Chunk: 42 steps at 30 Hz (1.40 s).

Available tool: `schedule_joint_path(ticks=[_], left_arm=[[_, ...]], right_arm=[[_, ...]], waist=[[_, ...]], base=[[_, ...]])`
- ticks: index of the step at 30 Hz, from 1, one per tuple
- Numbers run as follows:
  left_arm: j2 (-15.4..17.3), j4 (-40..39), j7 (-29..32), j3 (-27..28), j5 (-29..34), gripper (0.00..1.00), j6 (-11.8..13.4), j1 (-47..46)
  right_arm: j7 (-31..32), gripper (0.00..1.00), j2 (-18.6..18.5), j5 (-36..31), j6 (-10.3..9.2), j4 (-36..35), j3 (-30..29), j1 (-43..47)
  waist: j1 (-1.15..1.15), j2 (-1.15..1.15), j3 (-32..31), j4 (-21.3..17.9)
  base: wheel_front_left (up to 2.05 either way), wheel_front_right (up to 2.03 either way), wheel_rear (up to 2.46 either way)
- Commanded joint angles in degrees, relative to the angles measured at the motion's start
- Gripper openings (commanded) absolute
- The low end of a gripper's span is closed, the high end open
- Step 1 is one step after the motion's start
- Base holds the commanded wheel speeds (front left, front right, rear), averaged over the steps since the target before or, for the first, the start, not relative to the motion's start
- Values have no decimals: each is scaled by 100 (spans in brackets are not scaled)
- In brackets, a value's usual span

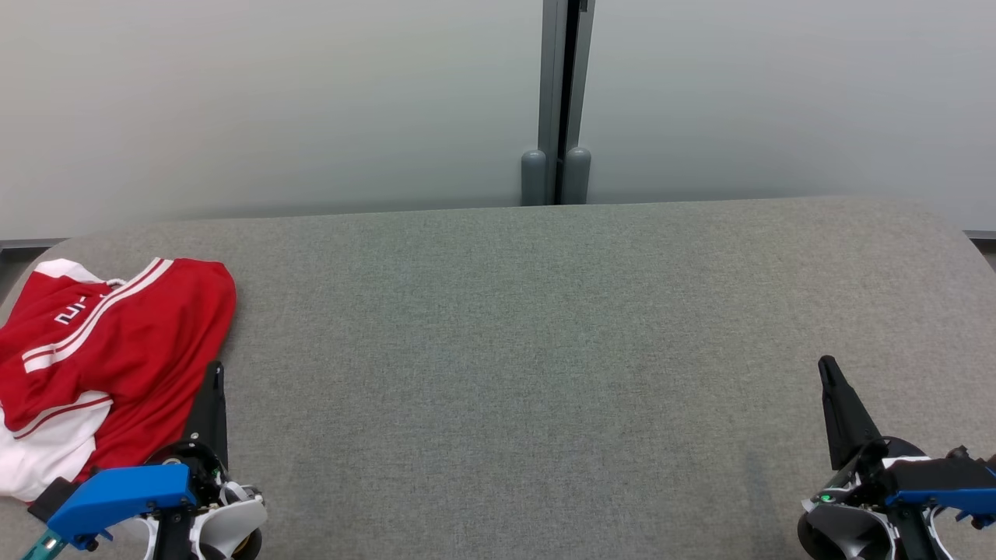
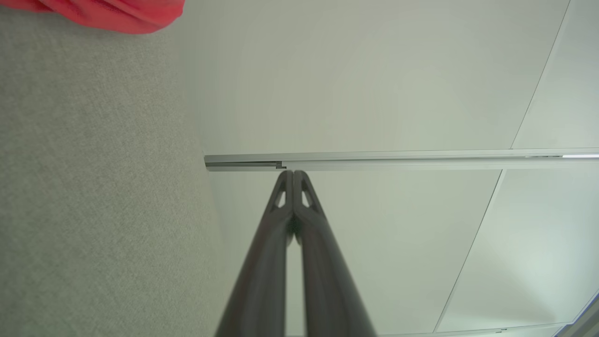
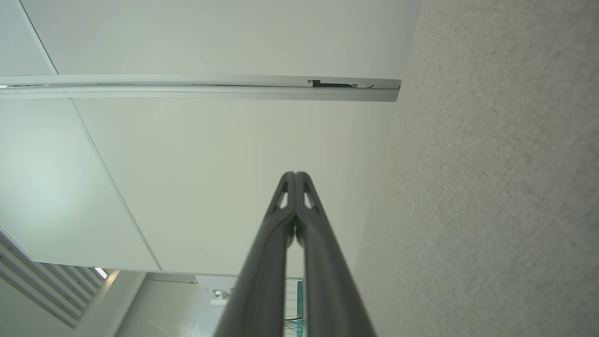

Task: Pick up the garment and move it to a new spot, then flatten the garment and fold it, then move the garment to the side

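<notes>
Each arm ends in two long, matte dark-grey fingers (image 2: pixel 259 281) that taper to a rounded tip. Near its end, each finger is pierced by a small triangular window. The left gripper (image 1: pixel 216 367) grows from a black hub (image 1: pixel 189 457) ringed by a glossy white shell (image 1: pixel 233 521). Beside it is an angular bright blue housing (image 1: pixel 124 494) with a teal tab (image 1: pixel 37 547) at its lower corner. The right gripper (image 1: pixel 826 362) has a second white shell (image 1: pixel 844 537), a second blue housing (image 1: pixel 941 476) and a small green light (image 1: pixel 825 497).

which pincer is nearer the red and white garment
Left. The left pincer lies beside the right edge of the garment, possibly touching it; the right pincer is far at the opposite side of the grey surface.
</notes>
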Motion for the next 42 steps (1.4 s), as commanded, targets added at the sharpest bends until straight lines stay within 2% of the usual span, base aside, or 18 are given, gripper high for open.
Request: schedule_joint_path(ticks=[1,3,4,13,21,42], left_arm=[[-12,-25,18,6,-19,0,-21,-57],[-12,-25,18,6,-19,0,-21,-57],[-1,25,-5,-2,1,100,0,9],[-22,139,-181,-146,72,100,42,212],[-17,27,-402,-294,632,100,186,245],[116,-76,-897,-926,3263,100,474,299]], right_arm=[[13,0,-41,17,2,7,-12,-60],[13,0,-41,17,2,7,-12,-60],[-2,100,5,1,0,16,3,11],[-176,100,36,-16,-8,115,169,171],[-398,100,29,-475,-7,122,233,181],[-893,100,10,-3422,-4,-152,385,308]], waist=[[0,0,0,0],[0,0,0,0],[0,0,0,0],[0,0,-1,-1],[0,0,-6,2],[0,0,-25,50]], base=[[0,0,0],[0,0,0],[0,0,0],[0,0,0],[0,0,0],[0,0,0]])
